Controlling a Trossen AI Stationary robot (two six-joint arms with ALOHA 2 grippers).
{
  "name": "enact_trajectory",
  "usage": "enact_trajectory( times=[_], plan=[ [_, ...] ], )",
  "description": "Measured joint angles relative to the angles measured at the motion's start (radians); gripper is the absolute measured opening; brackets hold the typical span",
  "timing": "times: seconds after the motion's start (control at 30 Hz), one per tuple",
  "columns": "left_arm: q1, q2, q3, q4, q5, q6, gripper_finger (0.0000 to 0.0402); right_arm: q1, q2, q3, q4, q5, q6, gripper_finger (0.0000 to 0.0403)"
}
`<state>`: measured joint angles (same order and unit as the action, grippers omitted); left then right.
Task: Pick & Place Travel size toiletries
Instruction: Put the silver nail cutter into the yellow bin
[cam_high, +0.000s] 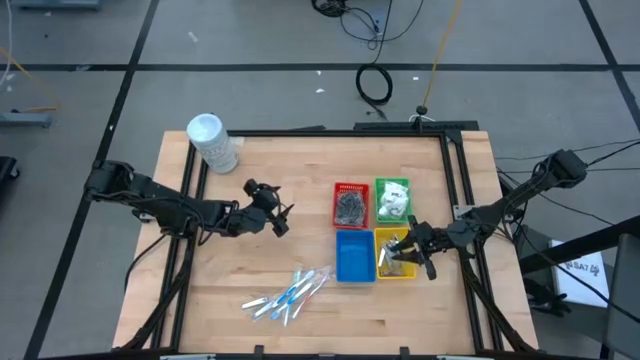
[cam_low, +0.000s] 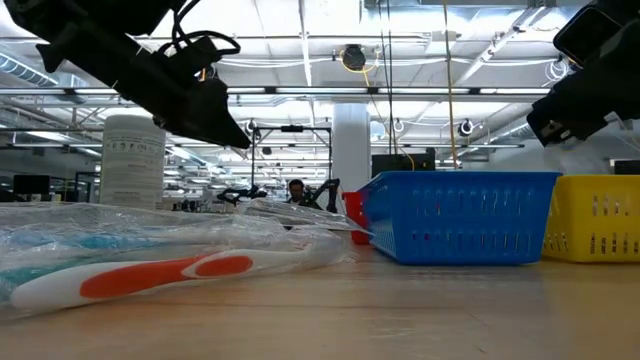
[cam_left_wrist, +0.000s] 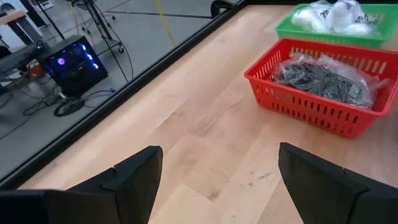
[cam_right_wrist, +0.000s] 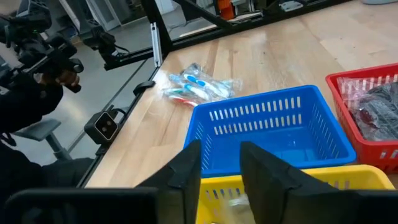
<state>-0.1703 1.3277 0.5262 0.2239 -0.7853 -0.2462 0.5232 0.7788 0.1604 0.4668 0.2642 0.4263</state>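
Bench (cam_high: 300, 190): pale wood top in a black frame.

Trays: four small square baskets in a two-by-two block right of centre. Red tray (cam_high: 350, 204) holds dark grey bundles (cam_left_wrist: 326, 79) in clear wrap. Green tray (cam_high: 392, 198), beside it, holds white packets (cam_left_wrist: 333, 15). Blue tray (cam_high: 354, 256) sits in front of the red one, nothing visible inside in the right wrist view. Yellow tray (cam_high: 396, 256) sits just beside the blue one; contents largely hidden by the gripper above it.

Sticks: loose heap of clear-wrapped blue-and-white sticks (cam_high: 288, 294) lying flat on the bench, near the front edge, left of the blue tray and apart from it. One orange-and-white piece (cam_low: 150, 277) shows in the low view.

White tub (cam_high: 213, 142): upright at the back left corner.

Left gripper (cam_high: 282, 218): above bare bench, left of the red tray, jaws spread wide, holding nothing.

Right gripper (cam_high: 408, 252): over the yellow tray, jaws with a narrow gap between them; whether anything is between them cannot be told.
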Motion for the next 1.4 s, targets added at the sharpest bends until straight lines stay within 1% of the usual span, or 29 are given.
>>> enact_trajectory(
  times=[0.2, 0.27, 0.33, 0.43, 0.5, 0.6, 0.63, 0.67, 0.73, 0.8, 0.93, 1.0, 1.07, 1.13, 1.2, 1.27, 1.33, 1.4],
  plan=[
    [0.0, 0.0, 0.0, 0.034, 0.0, 0.006, 0.0312, 0.0, 0.0, 0.0, 0.003, -0.002, -0.007, 0.0125],
    [0.0, 0.0, 0.0, 0.045, 0.001, 0.002, 0.0312, 0.0, 0.0, 0.0, 0.027, -0.002, -0.036, 0.013],
    [0.001, 0.0, 0.0, 0.045, 0.034, -0.014, 0.0312, 0.0, 0.0, 0.0, 0.074, -0.002, -0.09, 0.0134],
    [0.001, 0.0, 0.0, 0.059, 0.159, -0.08, 0.0312, 0.0, 0.0, 0.0, 0.179, -0.003, -0.206, 0.0139],
    [0.001, 0.0, 0.002, 0.075, 0.305, -0.108, 0.0312, 0.0, 0.0, 0.0, 0.248, -0.003, -0.289, 0.0141],
    [-0.008, 0.0, 0.023, 0.048, 0.54, -0.172, 0.0312, 0.0, 0.0, 0.0, 0.321, -0.002, -0.394, 0.014],
    [-0.018, 0.001, 0.036, 0.027, 0.606, -0.201, 0.0312, 0.0, 0.0, 0.0, 0.336, 0.0, -0.423, 0.0139],
    [-0.034, 0.0, 0.055, -0.005, 0.648, -0.222, 0.0312, 0.0, 0.0, 0.0, 0.344, 0.003, -0.446, 0.0139],
    [-0.081, 0.001, 0.106, -0.113, 0.653, -0.249, 0.0312, 0.0, 0.0, 0.0, 0.352, 0.026, -0.48, 0.0137],
    [-0.137, 0.002, 0.181, -0.232, 0.615, -0.26, 0.0312, -0.006, 0.0, 0.0, 0.352, 0.051, -0.497, 0.0137],
    [-0.254, 0.018, 0.361, -0.485, 0.527, -0.314, 0.0312, -0.034, 0.0, 0.0, 0.347, 0.051, -0.498, 0.0139],
    [-0.311, 0.041, 0.435, -0.642, 0.494, -0.389, 0.0312, -0.043, 0.001, 0.0, 0.338, 0.05, -0.494, 0.014],
    [-0.356, 0.074, 0.492, -0.747, 0.488, -0.503, 0.0312, -0.05, 0.001, 0.0, 0.316, 0.05, -0.492, 0.0141],
    [-0.399, 0.102, 0.515, -0.831, 0.519, -0.629, 0.0312, -0.053, 0.002, 0.0, 0.288, 0.05, -0.491, 0.0141],
    [-0.44, 0.129, 0.517, -0.897, 0.596, -0.762, 0.0312, -0.053, 0.002, 0.0, 0.264, 0.049, -0.491, 0.0141],
    [-0.482, 0.158, 0.512, -0.926, 0.664, -0.896, 0.0312, -0.053, 0.002, 0.0, 0.242, 0.049, -0.491, 0.0141],
    [-0.522, 0.191, 0.509, -0.959, 0.687, -1.0, 0.0312, -0.053, 0.002, 0.0, 0.227, 0.049, -0.491, 0.0141],
    [-0.556, 0.233, 0.508, -0.967, 0.676, -1.037, 0.0312, -0.053, 0.002, 0.0, 0.227, 0.049, -0.491, 0.0141]
  ],
)
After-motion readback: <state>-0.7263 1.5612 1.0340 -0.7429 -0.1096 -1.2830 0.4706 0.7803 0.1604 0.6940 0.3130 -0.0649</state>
